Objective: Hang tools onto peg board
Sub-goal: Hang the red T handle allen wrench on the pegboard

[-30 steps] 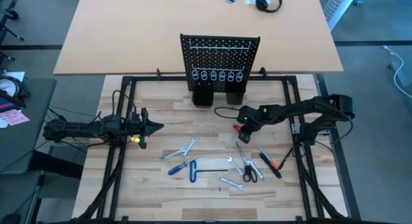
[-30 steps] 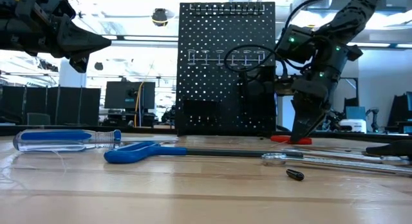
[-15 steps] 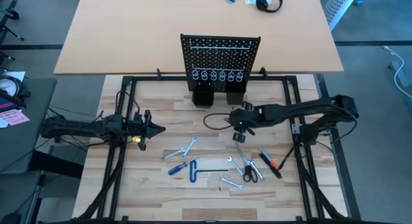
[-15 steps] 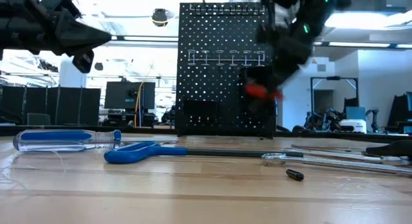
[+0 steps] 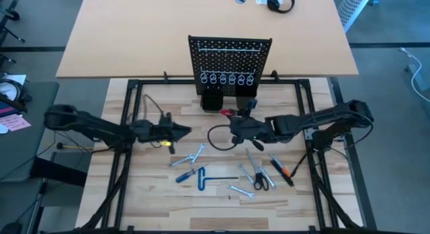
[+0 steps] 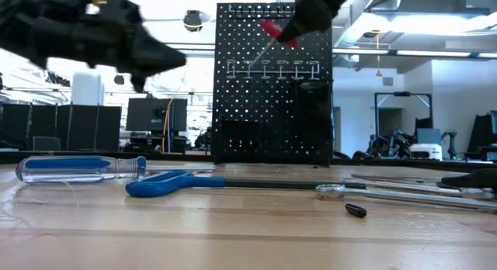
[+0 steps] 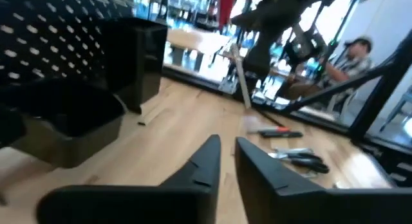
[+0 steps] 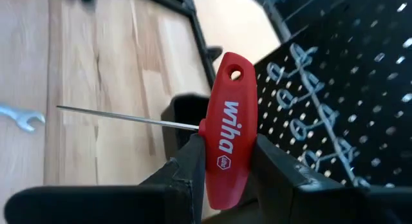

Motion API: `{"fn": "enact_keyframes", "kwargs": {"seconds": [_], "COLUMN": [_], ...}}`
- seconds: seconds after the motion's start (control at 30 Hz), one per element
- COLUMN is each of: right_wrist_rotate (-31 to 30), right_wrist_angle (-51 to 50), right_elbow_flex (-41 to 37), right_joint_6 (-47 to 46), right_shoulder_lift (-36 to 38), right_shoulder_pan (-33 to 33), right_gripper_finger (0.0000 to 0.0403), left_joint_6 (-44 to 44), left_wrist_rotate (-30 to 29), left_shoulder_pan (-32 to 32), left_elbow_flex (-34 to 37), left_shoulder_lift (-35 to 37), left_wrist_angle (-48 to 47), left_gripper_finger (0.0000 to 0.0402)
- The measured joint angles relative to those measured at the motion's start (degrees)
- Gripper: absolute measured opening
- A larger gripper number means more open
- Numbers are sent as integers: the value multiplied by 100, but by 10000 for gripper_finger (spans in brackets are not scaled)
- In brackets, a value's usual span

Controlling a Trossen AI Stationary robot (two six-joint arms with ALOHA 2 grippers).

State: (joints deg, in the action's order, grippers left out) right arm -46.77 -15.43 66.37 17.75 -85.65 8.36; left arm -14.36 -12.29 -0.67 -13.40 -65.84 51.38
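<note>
The peg board [image 5: 230, 62] stands upright at the far middle, with silver ring hooks [image 5: 227, 79] in a row. My right gripper [image 5: 234, 124] is shut on a red-handled T-key [image 8: 226, 130], in the air before the board. The red handle [image 6: 276, 29] shows high against the board in the low view. My left gripper [image 5: 185, 131] hovers left of centre, its fingers [image 7: 209, 150] a narrow gap apart and holding nothing. On the table lie silver wrenches [image 5: 191, 157], a blue T-key [image 5: 203, 178], a blue-handled screwdriver [image 6: 78, 167], black scissors [image 5: 262, 181] and an orange-and-black tool [image 5: 282, 168]. My right gripper pinches the T-key's red handle between its two fingers, on the half [image 8: 222, 163] away from the hole end [image 8: 235, 74]. It comes from the table's right side. The tool is lifted clear, and its thin shaft [image 8: 122, 116] sticks out sideways from the handle's middle.
Two black cups [image 5: 212, 101] sit at the board's base. A black cable loop [image 5: 218, 136] lies between the grippers. A small black bit [image 6: 355, 210] rests near the front. Black frame rails [image 5: 127, 113] border the wooden top, and headphones [image 5: 280, 1] lie on the far table.
My right gripper has lifted the red-handled T-key off the table, risen to the height of the board's upper rows, moved toward the table's left and rolled its wrist. My left gripper has gone toward the table's right edge, nearer the middle.
</note>
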Motion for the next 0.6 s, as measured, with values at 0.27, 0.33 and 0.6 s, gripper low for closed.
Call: {"fn": "enact_keyframes", "kwargs": {"seconds": [0.27, 0.33, 0.6], "right_wrist_rotate": [-41, -51, -82], "right_wrist_angle": [90, 99, 250], "right_elbow_flex": [11, 9, 7], "right_joint_6": [137, 217, 357], "right_shoulder_lift": [-280, -431, -846], "right_shoulder_pan": [-4, 21, 46], "right_gripper_finger": [108, 108, 108], "left_joint_6": [6, 8, 319], "left_wrist_rotate": [465, 440, -190], "left_shoulder_pan": [2, 8, 92], "left_elbow_flex": [-1631, -1921, -2470], "left_shoulder_lift": [-1645, -1814, -2061], "left_wrist_angle": [-435, -740, -1637], "left_gripper_finger": [168, 186, 200]}}
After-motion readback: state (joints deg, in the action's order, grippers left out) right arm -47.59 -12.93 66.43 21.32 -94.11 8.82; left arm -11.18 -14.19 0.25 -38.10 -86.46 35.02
